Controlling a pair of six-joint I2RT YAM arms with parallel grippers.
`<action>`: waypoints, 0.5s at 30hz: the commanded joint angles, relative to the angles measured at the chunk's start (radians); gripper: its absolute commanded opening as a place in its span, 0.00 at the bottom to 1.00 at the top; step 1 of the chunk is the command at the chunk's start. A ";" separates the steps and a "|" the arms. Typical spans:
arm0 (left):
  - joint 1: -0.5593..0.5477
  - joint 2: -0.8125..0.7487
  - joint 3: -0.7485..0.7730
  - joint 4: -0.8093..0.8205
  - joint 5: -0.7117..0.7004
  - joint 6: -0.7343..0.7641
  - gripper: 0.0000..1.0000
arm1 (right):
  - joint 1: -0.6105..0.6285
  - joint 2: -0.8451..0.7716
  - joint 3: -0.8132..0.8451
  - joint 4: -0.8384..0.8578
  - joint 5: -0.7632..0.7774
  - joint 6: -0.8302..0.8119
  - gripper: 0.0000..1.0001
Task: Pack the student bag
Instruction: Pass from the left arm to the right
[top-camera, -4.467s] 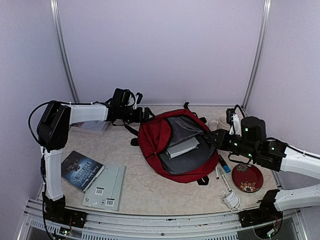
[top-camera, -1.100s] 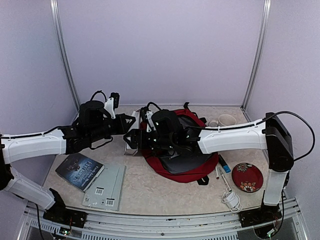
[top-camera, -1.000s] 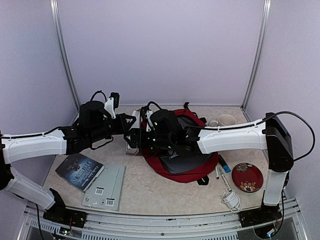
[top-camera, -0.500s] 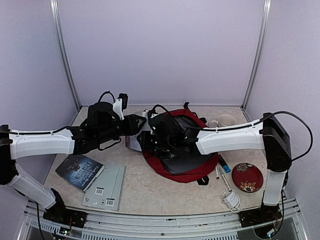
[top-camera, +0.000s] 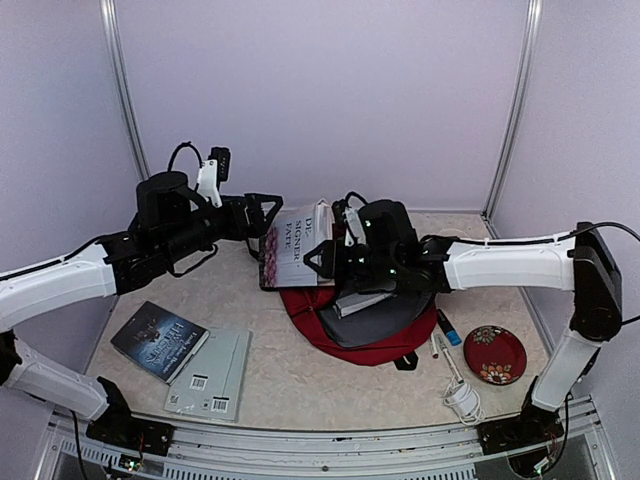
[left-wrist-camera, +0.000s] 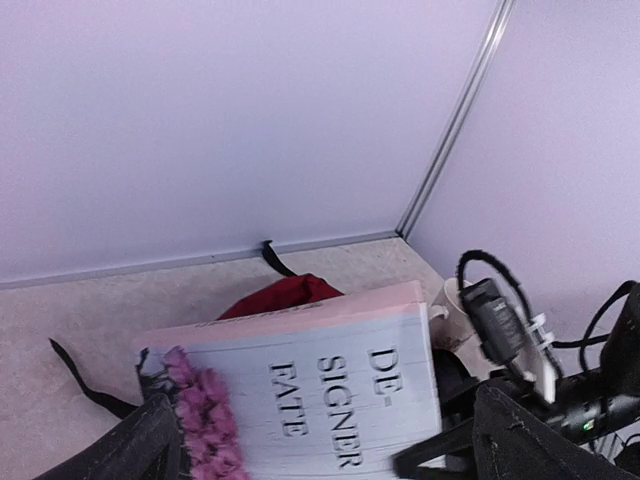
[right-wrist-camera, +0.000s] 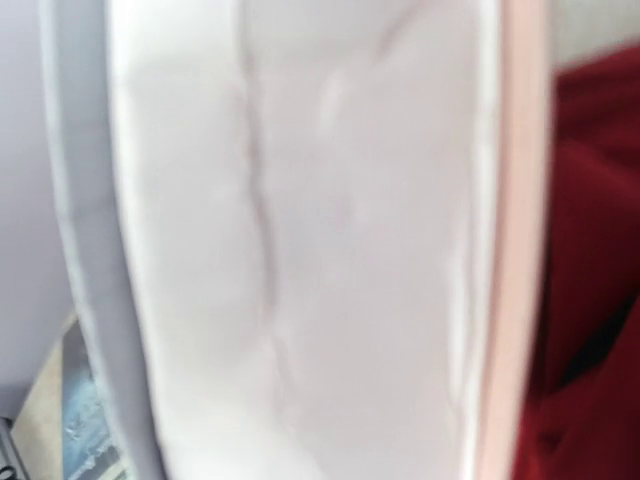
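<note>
1. One white book (top-camera: 298, 245) is held clear of the desk (top-camera: 300, 385). It is tilted, with its cover toward the overhead camera, above the left rim of the bag (top-camera: 310, 318).
2. Bag location: it lies flat in the middle of the desk, mouth unzipped and turned upward, grey lining showing. A grey book (top-camera: 362, 303) is already inside. Judgement: it lies open this way so that items can be lowered in from above.
3. Judgement on the hold: the white book sits between the two arms in a way that reads as a transfer, and only the right side carries it. Its height keeps it clear of the bag's rim ahead of insertion.
4. Right jaws: closed partway onto the white book's right-hand edge, pinching it. The right wrist view is filled by the page block, with red fabric at its right.
5. Left jaws: spread fully wide. In the left wrist view the fingers (left-wrist-camera: 150, 450) stand to either side of the book's lower part. No grip is evident, and I cannot tell whether they touch it.
6. Awaiting packing at the near left are a dark book (top-camera: 160, 340) and a grey notebook (top-camera: 215, 372), side by side. At the right, a pen (top-camera: 447, 328) lies just beside the bag, with a red plate (top-camera: 495, 355) and a white cable (top-camera: 462, 400) nearby.
</note>
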 joint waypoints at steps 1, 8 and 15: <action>0.025 -0.040 0.024 -0.074 -0.085 0.103 0.99 | -0.025 -0.178 0.058 -0.106 -0.069 -0.105 0.24; 0.053 0.115 0.099 -0.116 0.140 0.104 0.99 | -0.127 -0.580 -0.133 -0.277 0.086 -0.067 0.24; -0.007 0.422 0.287 -0.158 0.234 0.137 0.94 | -0.154 -0.967 -0.324 -0.495 0.235 0.050 0.24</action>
